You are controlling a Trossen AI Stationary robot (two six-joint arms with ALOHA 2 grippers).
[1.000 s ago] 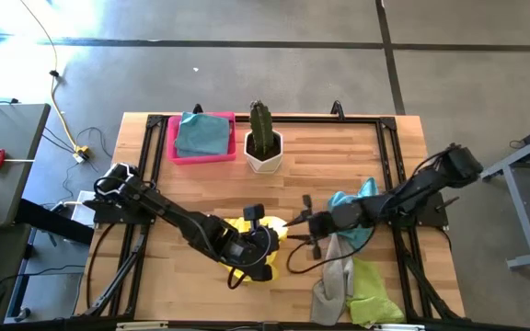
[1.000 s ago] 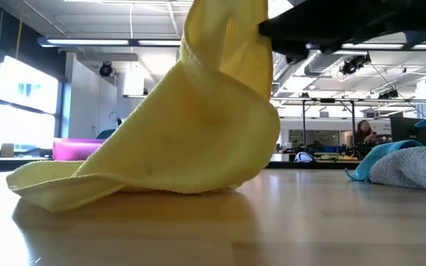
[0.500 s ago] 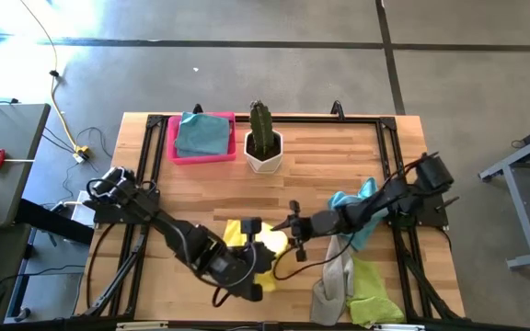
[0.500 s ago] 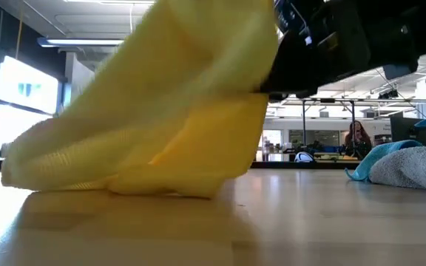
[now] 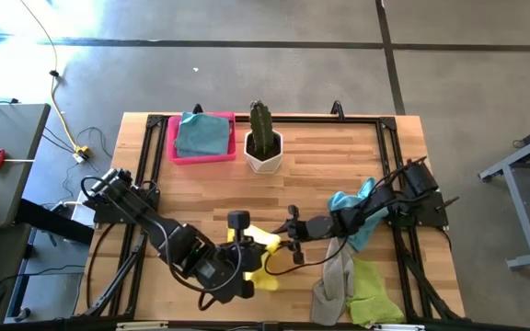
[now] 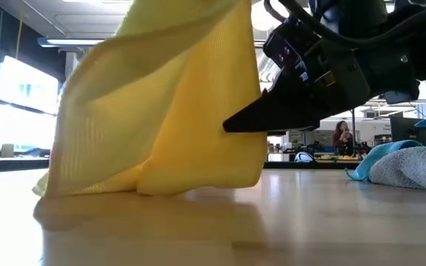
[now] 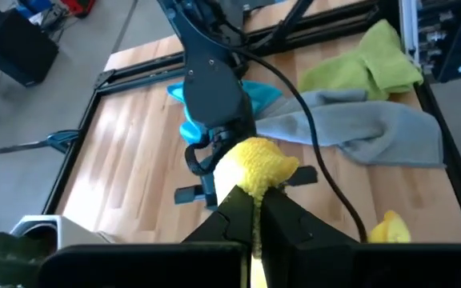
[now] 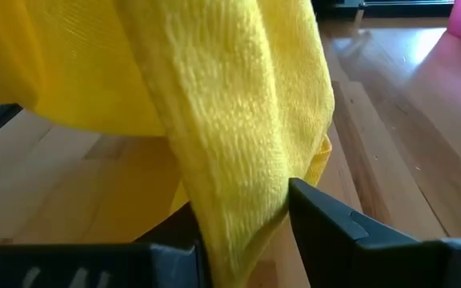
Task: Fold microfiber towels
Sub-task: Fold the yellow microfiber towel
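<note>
The yellow towel [image 5: 263,246] is held up by my left gripper near the table's front middle. In the low view it hangs as a tall drape [image 6: 168,111] with its lower edge on the table. My left gripper [image 5: 248,250] is shut on it and shows in its own wrist view [image 7: 254,212]. My right gripper [image 5: 285,230] reaches in from the right and is part open, with the towel between its fingers. A light blue towel [image 5: 352,207], a grey towel [image 5: 334,280] and a lime green towel [image 5: 375,292] lie heaped at the front right. My left gripper pinches a bunched-up part of the yellow towel [image 7: 256,172] between its two shut fingers. The towel hangs below the hold, and its lower edge [image 6: 146,188] rests on the table. How many layers it holds, I cannot tell. My right gripper is part open, with a thick hanging fold of the yellow towel [image 8: 230,192] between its two fingers [image 8: 326,216], coming about level from the table's right side. The fold holds more than one layer. The towel drapes slack below the fingers.
A pink tray [image 5: 171,138] with a blue-green towel [image 5: 202,134] folded in it stands at the far left. A cactus in a white pot [image 5: 263,147] stands beside it. Bare wood lies in the middle and at the left front.
My left gripper has gone toward the table's near left and my right gripper has followed toward the left. The yellow towel, earlier spread low and wide on the table, now hangs taller and narrower, only its lower edge resting on the wood.
</note>
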